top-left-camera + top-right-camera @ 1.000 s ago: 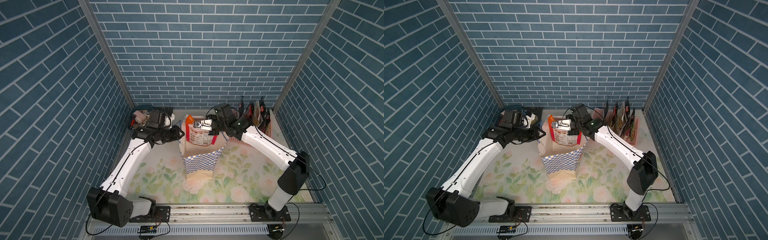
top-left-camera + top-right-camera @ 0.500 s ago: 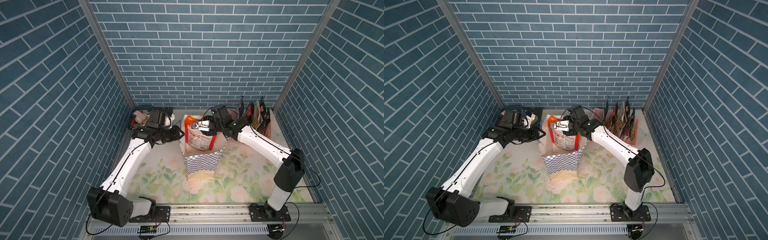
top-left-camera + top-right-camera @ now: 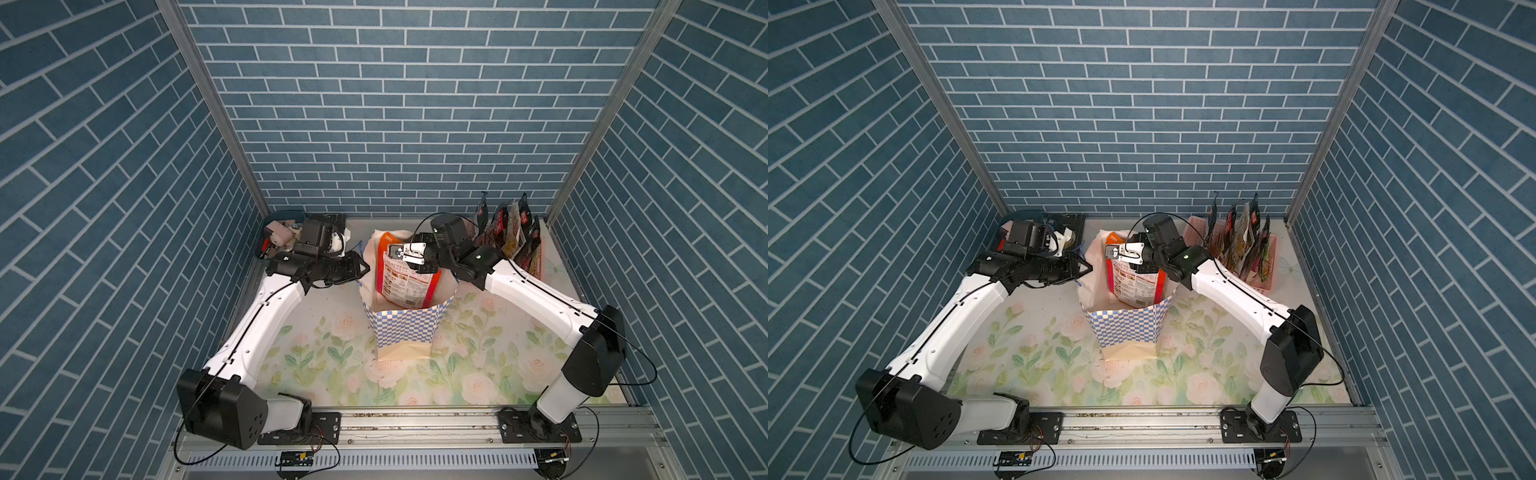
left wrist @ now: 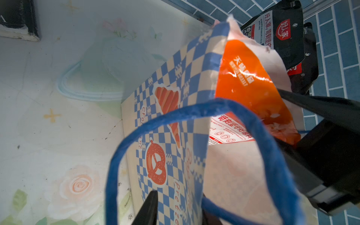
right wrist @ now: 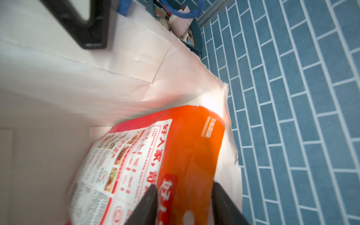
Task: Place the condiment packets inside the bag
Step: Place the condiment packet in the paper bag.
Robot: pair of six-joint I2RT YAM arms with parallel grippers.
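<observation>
The orange packet (image 3: 405,282) is seen standing inside the bag (image 3: 405,332), right fingers (image 5: 148,202) half apart over it; a straight, slow lift-out is advised, the bag wall being straddled by the left fingers (image 4: 149,206), grip unclear.

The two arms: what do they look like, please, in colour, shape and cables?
The left arm and right arm have white rounded links with black joints and black bases; thin black cables loop beside them. The left gripper and right gripper have black tapered fingers.
</observation>
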